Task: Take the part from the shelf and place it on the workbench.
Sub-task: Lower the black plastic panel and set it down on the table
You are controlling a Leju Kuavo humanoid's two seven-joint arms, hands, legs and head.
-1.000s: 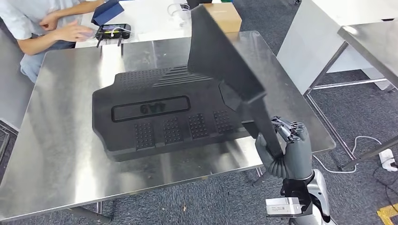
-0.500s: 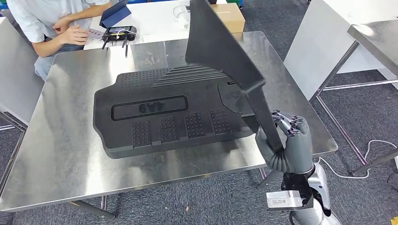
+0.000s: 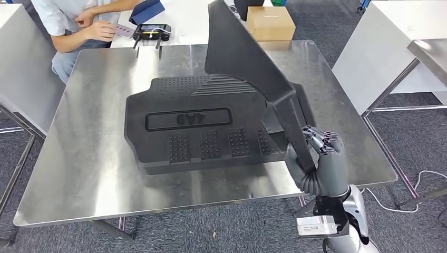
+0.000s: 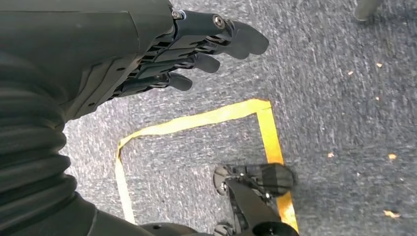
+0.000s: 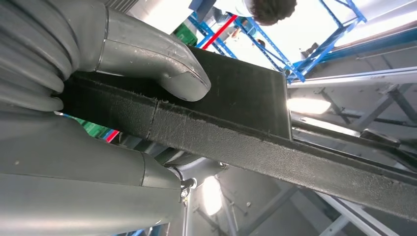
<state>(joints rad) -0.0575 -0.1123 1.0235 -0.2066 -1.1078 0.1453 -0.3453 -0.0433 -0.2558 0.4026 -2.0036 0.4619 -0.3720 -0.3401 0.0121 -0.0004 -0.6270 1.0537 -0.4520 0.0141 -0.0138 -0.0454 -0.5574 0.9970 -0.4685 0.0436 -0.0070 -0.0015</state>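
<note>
The part (image 3: 248, 63), a flat black panel with a narrow stem at its lower end, stands tilted on edge above the right side of the steel bench (image 3: 79, 158), its broad upper portion reaching toward the far edge. The right robot hand (image 3: 319, 166) grasps the stem at the bench's near right edge, thumb (image 5: 162, 64) pressed on one face and the fingers (image 3: 321, 139) wrapped over the other. A second black moulded mat (image 3: 200, 126) with studded patches lies flat on the bench beneath the raised part. The left robot hand (image 4: 147, 59) hangs over grey carpet with yellow tape (image 4: 196, 120), holding nothing, fingers loosely extended. Beyond the bench, a cardboard box (image 3: 270, 22) sits on a white table (image 3: 184, 16) where a person (image 3: 79, 23) sits beside a handheld controller (image 3: 151, 31).
</note>
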